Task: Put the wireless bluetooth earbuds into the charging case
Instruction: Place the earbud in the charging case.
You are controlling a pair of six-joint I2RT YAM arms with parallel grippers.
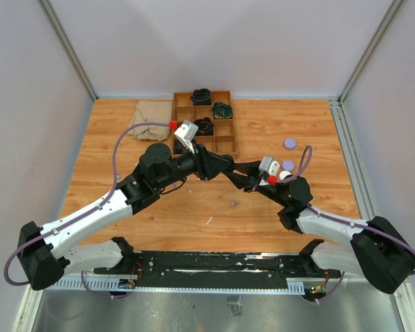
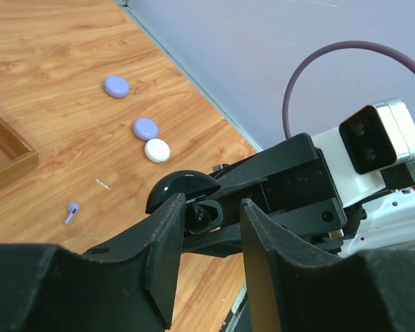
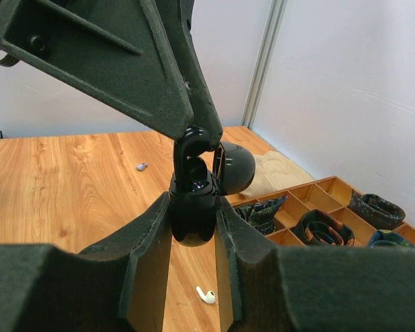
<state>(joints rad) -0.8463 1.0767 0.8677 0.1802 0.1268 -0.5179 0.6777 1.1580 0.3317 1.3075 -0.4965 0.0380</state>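
The right gripper is pressed onto the open black charging case, which is held above the middle of the surface with its lid tipped back. The left gripper is set over the case, its fingers a little apart around a black earbud. The bud appears seated in its well, though contact cannot be judged. Insertion of this bud is judged nearly done. A straight, clean withdrawal is called for next. After that, the lilac earbud, lying near and left of the three pucks, or the white earbud is to be fetched.
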